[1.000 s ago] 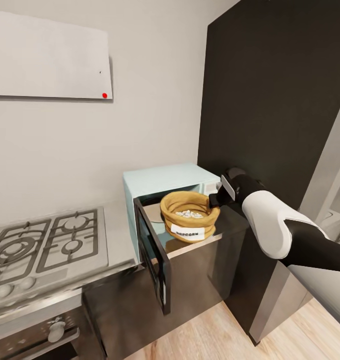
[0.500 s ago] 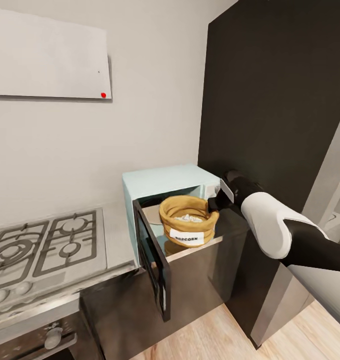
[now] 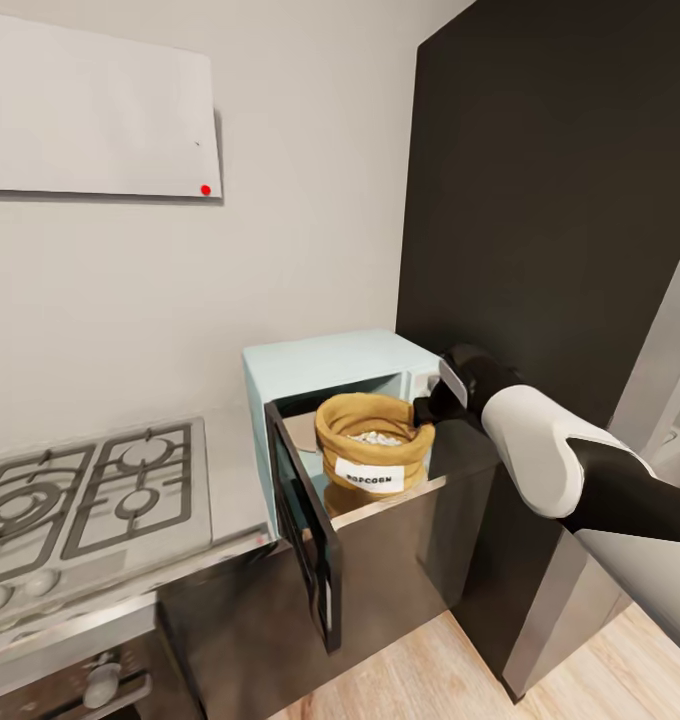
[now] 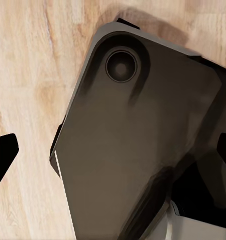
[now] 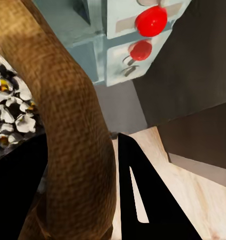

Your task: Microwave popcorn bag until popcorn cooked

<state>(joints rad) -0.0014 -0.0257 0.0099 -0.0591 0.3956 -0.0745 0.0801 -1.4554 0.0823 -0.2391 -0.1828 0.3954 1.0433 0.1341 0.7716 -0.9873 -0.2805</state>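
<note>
My left hand [image 4: 113,150] hung over the wooden floor [image 4: 28,75] above a dark rounded part of my own base [image 4: 137,135], its two fingertips spread wide apart with nothing between them. Farther out, the microwave's dark glass door [image 3: 305,520] stood swung open toward me. My right hand [image 3: 423,408] was clamped on the rolled rim of the popcorn bag [image 3: 372,448], one finger [image 5: 147,195] outside the cloth. The bag sat upright at the mouth of the microwave [image 3: 330,370], its label facing me, with popcorn [image 3: 378,438] heaped inside. To the left lay the gas hob [image 3: 90,490] on the steel surface [image 3: 230,470].
</note>
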